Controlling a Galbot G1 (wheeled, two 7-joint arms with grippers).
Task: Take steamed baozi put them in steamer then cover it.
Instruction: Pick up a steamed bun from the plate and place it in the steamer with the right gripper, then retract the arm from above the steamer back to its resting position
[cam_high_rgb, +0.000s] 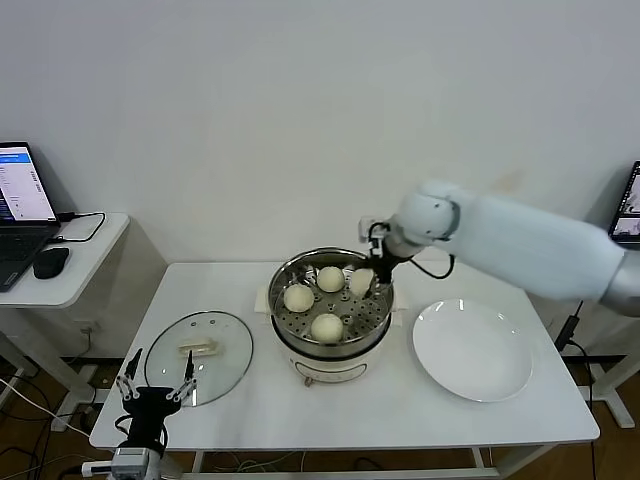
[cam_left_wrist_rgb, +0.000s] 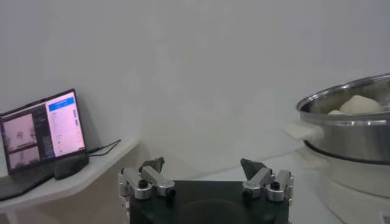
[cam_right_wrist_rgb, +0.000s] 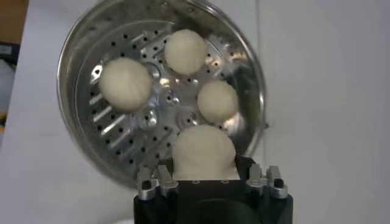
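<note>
My right gripper (cam_right_wrist_rgb: 205, 167) is clamping one steamed baozi (cam_right_wrist_rgb: 204, 152) over the steamer (cam_high_rgb: 329, 300), at its rim nearest the plate (cam_high_rgb: 472, 350). Three more baozi are sitting on the perforated tray; the head and right wrist views are showing the holes. The cover (cam_high_rgb: 198, 355) is lying beside the steamer. My left gripper (cam_high_rgb: 156, 384) is hanging spread wide near the cover. I'm reading no writing.

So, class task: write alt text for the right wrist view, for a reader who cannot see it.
The right gripper holds a fourth baozi in its jaws over the near edge of the steamer, above the perforated tray. Three more baozi already sit apart on that tray.
</note>
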